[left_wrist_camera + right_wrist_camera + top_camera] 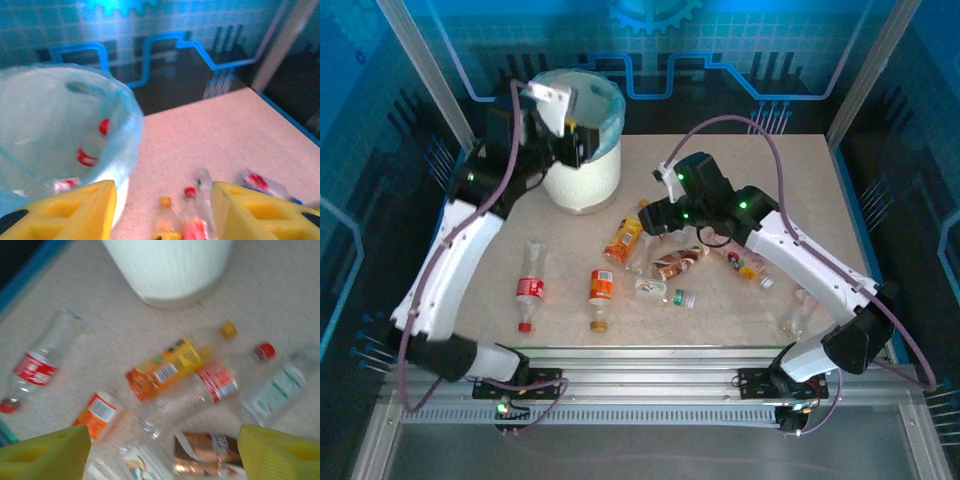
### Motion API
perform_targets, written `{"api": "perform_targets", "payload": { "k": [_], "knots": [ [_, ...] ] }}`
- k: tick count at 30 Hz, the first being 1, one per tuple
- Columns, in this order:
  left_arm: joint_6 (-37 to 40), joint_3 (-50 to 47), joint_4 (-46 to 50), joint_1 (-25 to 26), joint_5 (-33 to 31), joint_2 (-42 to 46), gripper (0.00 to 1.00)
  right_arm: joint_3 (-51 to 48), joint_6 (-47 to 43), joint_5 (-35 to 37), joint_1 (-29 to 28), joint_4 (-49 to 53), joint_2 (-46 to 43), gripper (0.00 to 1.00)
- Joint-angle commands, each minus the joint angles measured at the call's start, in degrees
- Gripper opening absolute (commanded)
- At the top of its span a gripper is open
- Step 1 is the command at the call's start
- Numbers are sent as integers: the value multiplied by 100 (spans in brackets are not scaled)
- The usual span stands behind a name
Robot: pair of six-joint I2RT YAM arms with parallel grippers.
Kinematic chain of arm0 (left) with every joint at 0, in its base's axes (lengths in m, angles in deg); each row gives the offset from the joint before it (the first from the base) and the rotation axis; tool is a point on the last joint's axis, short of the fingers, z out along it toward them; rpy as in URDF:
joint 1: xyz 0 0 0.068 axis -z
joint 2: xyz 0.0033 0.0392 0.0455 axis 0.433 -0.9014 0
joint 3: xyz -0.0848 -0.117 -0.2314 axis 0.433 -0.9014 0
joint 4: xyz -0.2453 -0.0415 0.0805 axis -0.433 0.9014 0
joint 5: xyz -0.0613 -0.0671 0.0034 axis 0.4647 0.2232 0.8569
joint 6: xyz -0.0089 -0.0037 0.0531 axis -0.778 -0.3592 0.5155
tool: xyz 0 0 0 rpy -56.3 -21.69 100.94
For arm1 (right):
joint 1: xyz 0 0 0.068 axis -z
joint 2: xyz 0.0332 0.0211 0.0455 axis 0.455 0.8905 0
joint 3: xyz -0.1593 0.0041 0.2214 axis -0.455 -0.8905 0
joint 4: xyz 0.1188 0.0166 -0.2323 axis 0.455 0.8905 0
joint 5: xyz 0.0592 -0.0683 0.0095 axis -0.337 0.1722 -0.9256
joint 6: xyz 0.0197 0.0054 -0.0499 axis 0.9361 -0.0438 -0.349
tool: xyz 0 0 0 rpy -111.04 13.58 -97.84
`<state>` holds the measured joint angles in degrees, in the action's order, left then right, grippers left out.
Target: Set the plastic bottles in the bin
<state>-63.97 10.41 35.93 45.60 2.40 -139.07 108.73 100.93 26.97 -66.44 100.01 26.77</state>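
Two bottles (91,150) show in your bin (588,182) — most wait on the counter (770,170). Your left tool (162,206) gapes empty at the bin — right tool (165,455) likewise over the rest.

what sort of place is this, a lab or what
Probably a robot test cell or demo booth: a beige table inside aluminium framing, with blue circuit-pattern wall panels behind.

Left arm (455,255) and right arm (810,262): white shells on the long links, black joint housings, green LEDs (743,205) lit. Purplish-grey cable (775,150) loops along each. Black bases (525,383) bolted to a silver rail (650,365) at the near tabletop (570,260) edge. Jaws: chunky yellow fingers (65,212) with recessed pockets.
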Motion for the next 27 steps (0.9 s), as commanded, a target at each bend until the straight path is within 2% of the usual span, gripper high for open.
{"api": "perform_targets", "payload": {
  "k": [1,5,9,12,17,21,27],
  "knots": [
    [92,-1070,-245,268,654,524,55,-347,340,252,467,517,-180,78],
    [198,-2218,-526,570,1140,1151,58,-893,383,131,946,393,-353,79],
    [-108,-3184,-872,668,989,1556,58,-1109,571,47,1183,161,-186,79],
    [-527,-3608,-908,695,913,1724,59,-911,604,206,1214,272,180,79],
    [-1203,-3942,-837,770,1032,1877,59,-1018,473,920,1486,718,317,80],
    [-1348,-4098,-971,989,1166,1870,59,-1607,200,825,2098,674,235,80],
    [-1377,-3994,-1109,1065,1034,1675,59,-2229,151,885,2520,367,275,80]
  ]
}}
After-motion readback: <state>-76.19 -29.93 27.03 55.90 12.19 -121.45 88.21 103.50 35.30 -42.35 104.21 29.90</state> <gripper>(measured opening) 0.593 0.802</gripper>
